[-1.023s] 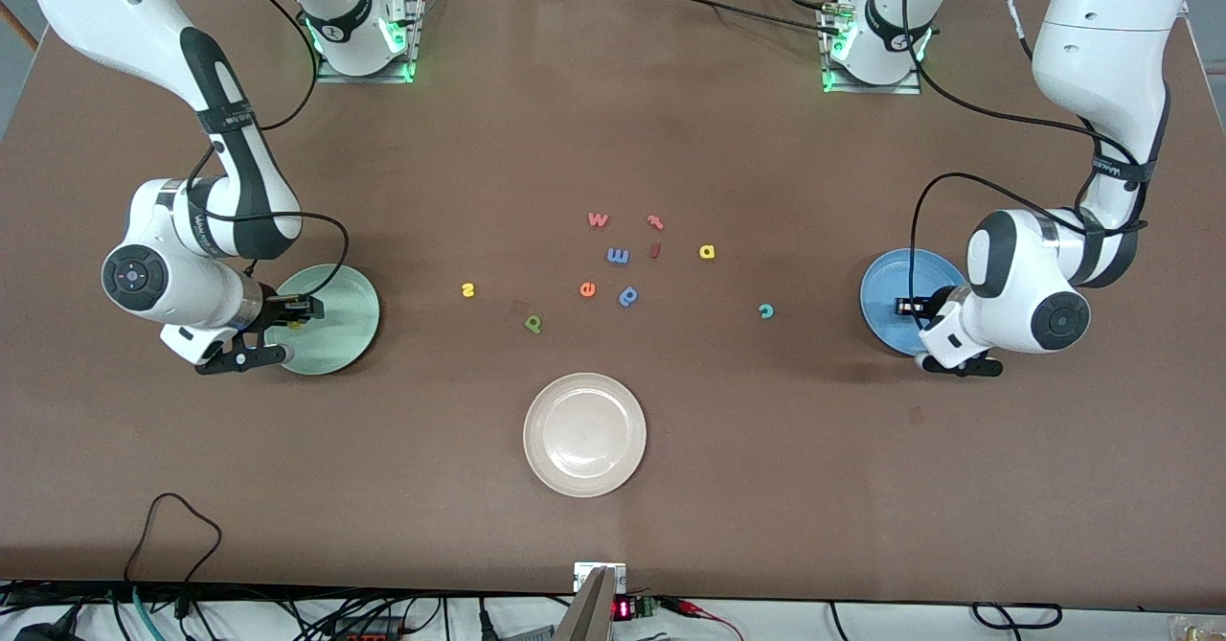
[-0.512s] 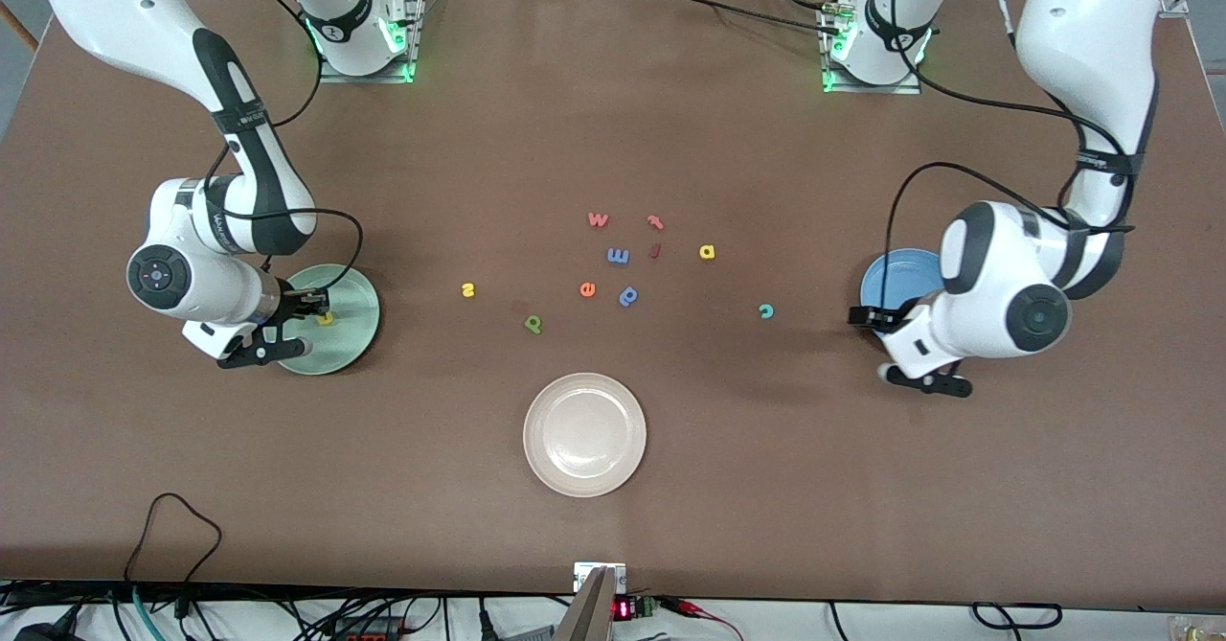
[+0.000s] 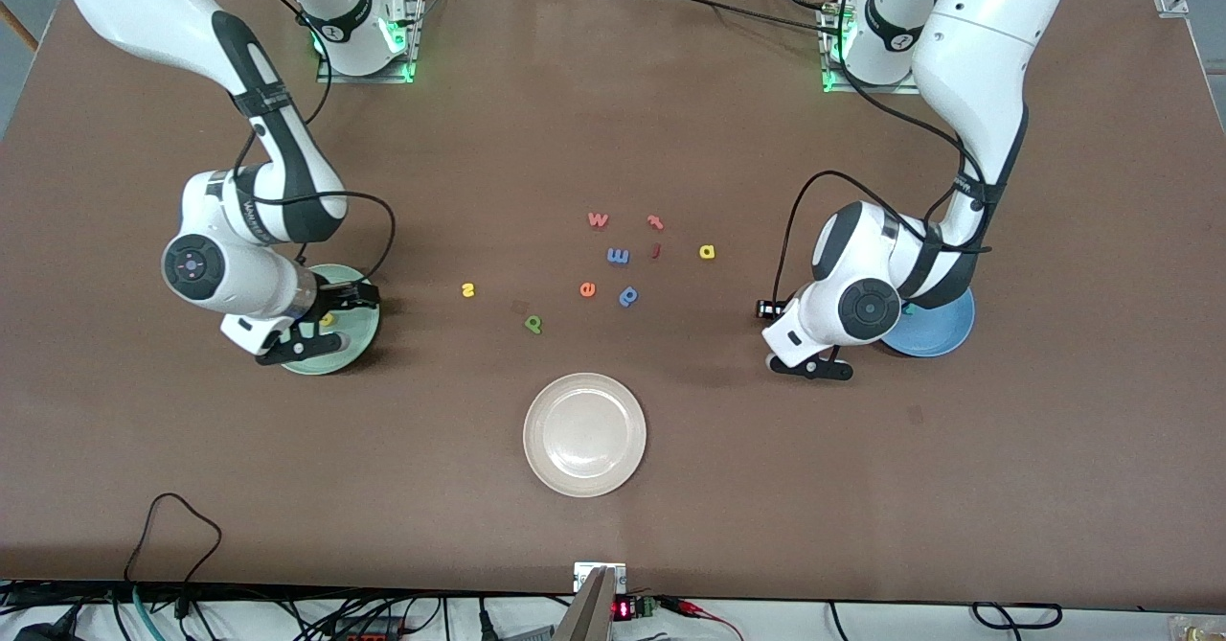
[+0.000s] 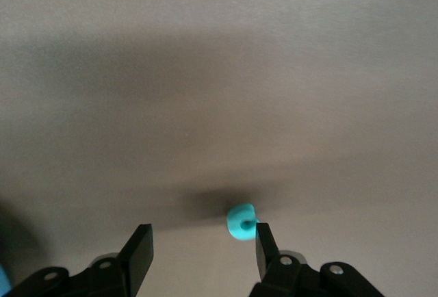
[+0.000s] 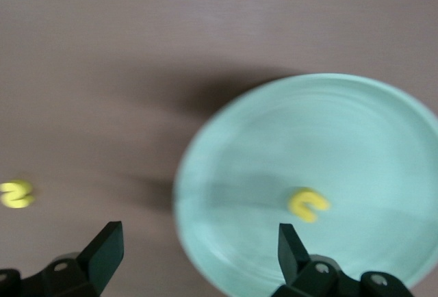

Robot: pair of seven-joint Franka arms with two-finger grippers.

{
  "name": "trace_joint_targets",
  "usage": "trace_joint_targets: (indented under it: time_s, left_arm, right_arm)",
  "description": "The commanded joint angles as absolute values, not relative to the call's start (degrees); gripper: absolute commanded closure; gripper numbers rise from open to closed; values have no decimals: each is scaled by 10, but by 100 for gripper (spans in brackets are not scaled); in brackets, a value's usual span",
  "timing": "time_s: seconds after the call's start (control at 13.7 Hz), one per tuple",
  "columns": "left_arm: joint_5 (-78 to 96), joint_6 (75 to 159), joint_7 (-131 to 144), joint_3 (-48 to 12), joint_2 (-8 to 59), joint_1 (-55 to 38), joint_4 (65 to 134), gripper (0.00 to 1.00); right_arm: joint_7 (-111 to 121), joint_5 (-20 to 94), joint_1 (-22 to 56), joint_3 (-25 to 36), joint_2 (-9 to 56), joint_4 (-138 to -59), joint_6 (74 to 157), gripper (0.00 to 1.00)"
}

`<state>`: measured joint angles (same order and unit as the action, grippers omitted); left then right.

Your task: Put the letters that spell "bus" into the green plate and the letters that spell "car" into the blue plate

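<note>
The green plate [image 3: 337, 349] [image 5: 356, 139] lies at the right arm's end with the yellow u [image 3: 328, 319] [image 5: 308, 204] on it. My right gripper [image 3: 362, 294] [image 5: 198, 239] hangs open over the plate's rim, empty. The yellow s [image 3: 468, 289] [image 5: 16, 194] and green b [image 3: 533, 324] lie on the table. My left gripper [image 3: 766, 310] [image 4: 202, 235] is open over the teal c [image 4: 241, 220], which lies by one fingertip and is hidden in the front view. The blue plate [image 3: 943, 334] holds a small teal letter [image 3: 908, 310]. The yellow a [image 3: 707, 252] lies mid-table.
Mid-table lie a red w [image 3: 598, 219], a small red letter [image 3: 655, 221], a blue m [image 3: 618, 256], a red i [image 3: 655, 251], an orange e [image 3: 587, 288] and a blue p [image 3: 628, 295]. A cream-white plate [image 3: 584, 435] sits nearer the front camera.
The right gripper opened, left the yellow u on the green plate and drifted toward the middle. The left gripper left the blue plate and came over the teal c.
</note>
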<state>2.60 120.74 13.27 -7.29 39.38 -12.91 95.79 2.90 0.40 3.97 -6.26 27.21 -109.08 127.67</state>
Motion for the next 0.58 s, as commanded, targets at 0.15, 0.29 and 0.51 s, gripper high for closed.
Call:
trace_joint_targets:
  time_s: [0.15, 0.29, 0.51]
  left_arm:
    - [29, 1221, 152, -71, 405, -131, 949, 38]
    - [29, 1220, 155, -72, 413, -134, 949, 39]
    - [29, 1213, 180, -79, 413, -140, 951, 39]
  right_arm:
    - [-77, 12, 101, -80, 250, -1138, 1328, 0]
    - [-133, 10, 141, -80, 248, -1155, 1367, 0]
    - [-184, 10, 178, -79, 256, -1155, 1391, 0]
